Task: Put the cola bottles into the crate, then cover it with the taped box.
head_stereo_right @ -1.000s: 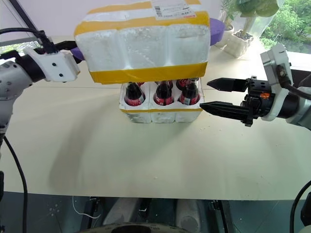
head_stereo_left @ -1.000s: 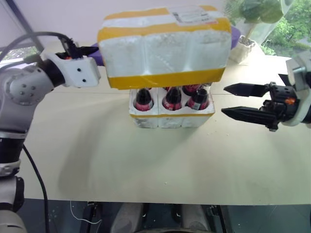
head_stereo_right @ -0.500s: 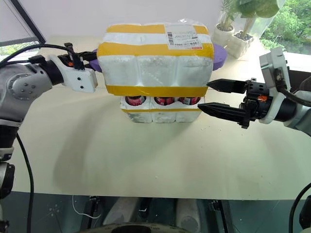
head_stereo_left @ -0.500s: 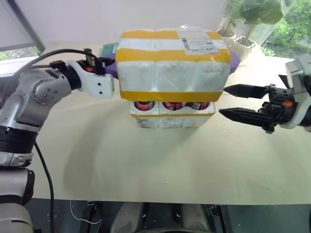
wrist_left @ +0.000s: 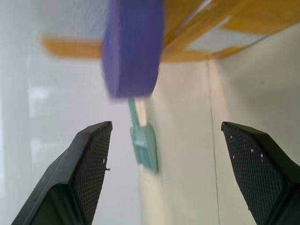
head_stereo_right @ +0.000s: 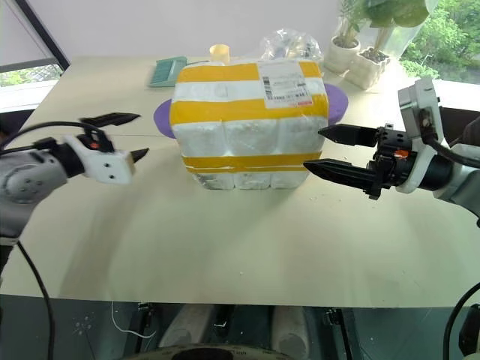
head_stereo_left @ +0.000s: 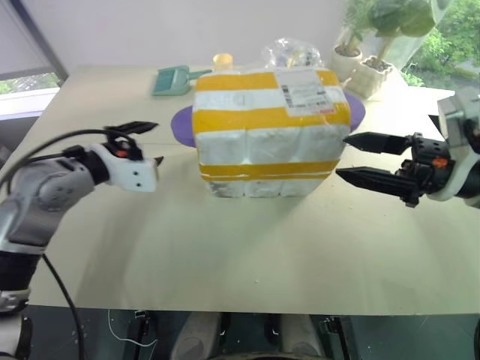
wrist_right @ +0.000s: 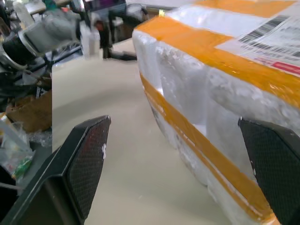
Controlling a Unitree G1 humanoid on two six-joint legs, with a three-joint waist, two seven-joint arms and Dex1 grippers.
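Observation:
The taped box [head_stereo_left: 270, 124], white foam with broad yellow bands and a shipping label on top, sits squarely over the crate [head_stereo_left: 259, 187]. Only a low white strip of the crate with a yellow tape line shows under it. The cola bottles are hidden beneath the box. To the box's left my left gripper [head_stereo_left: 148, 142] stands open and empty, a short gap away from it. My right gripper [head_stereo_left: 342, 157] is open too, its fingertips close to the box's right side without touching. In the right wrist view the box [wrist_right: 211, 84] lies just ahead of the open fingers [wrist_right: 89, 159].
Purple handles are fixed to the box, sticking out on both sides. Farther back are a green dustpan, a small yellow cup [head_stereo_left: 223, 60], a clear plastic bag [head_stereo_left: 289, 52] and potted plants [head_stereo_left: 367, 75]. The table's front edge runs near me.
The taped box came down onto the crate and now hides the bottles. My left gripper opened, let go of the box and drew back to the left and lower. The right gripper kept still.

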